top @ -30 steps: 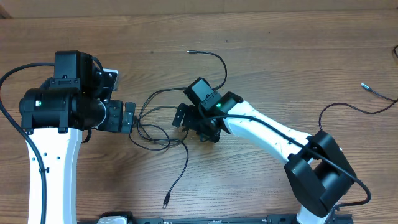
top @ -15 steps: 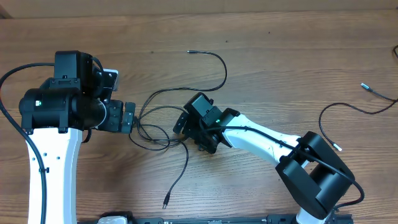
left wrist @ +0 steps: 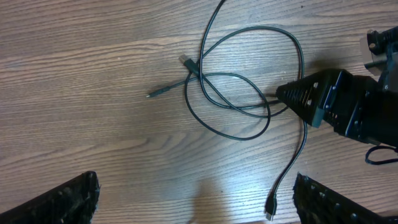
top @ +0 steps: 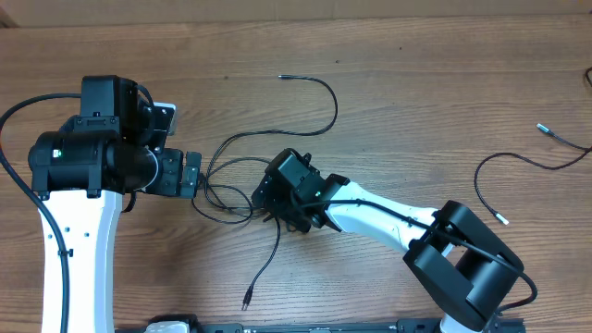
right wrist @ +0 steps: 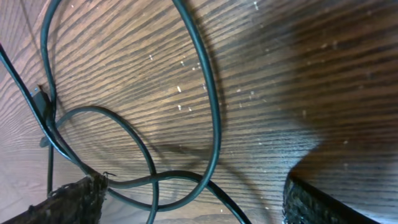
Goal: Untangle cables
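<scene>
The tangled cables point(top: 229, 178) lie as thin black overlapping loops at the table's middle. One strand runs up to a plug point(top: 282, 77) and another down to a plug point(top: 247, 301). My right gripper point(top: 266, 203) is low over the right side of the tangle. In the right wrist view it is open point(right wrist: 199, 208), with crossing cable strands point(right wrist: 186, 177) on the wood between its fingers. My left gripper point(top: 191, 174) hangs open just left of the loops. In its own view point(left wrist: 196, 208) nothing is between its fingers, and the loops point(left wrist: 239, 102) lie ahead of it.
A separate black cable point(top: 527, 159) lies at the far right with a plug end point(top: 542, 128) near the table edge. The right arm point(top: 398, 217) stretches diagonally from its base at the lower right. The left arm's base point(top: 79, 231) stands at the left.
My right gripper has moved left and slightly toward the front, from beside the loops onto the tangle's right side. The left arm and the cables have not moved.
</scene>
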{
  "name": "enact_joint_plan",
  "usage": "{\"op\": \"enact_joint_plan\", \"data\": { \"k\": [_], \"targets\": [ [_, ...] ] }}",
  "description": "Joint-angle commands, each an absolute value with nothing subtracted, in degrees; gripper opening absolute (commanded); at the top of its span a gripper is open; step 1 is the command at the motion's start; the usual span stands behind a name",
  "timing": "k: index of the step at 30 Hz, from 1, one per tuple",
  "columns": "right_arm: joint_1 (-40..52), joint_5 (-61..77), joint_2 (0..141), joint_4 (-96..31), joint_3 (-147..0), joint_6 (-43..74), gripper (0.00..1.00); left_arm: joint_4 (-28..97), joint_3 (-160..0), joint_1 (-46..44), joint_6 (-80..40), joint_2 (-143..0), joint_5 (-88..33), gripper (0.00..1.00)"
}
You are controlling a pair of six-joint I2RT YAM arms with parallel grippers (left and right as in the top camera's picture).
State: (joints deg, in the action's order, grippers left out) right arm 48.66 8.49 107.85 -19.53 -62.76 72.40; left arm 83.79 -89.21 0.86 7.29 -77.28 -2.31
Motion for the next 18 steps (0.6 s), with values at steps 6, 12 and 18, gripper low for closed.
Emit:
{"op": "enact_joint_plan", "data": {
  "k": [6, 12, 18],
  "targets": [
    [49.1, 3.4, 107.5, -17.1, -60.0, 76.2, 0.69, 83.8, -89.5, 1.2, 7.3, -77.5, -1.9, 1.00],
    [49.1, 1.8, 110.1, -13.9, -59.9, 77.0, 0.61, 83.8, -89.5, 1.2, 7.3, -77.5, -1.9, 1.00],
    [49.1, 3.7, 113.3, -11.1, -59.9, 76.9, 0.49, 83.8, -89.5, 1.2, 7.3, -77.5, -1.9, 1.00]
  ]
}}
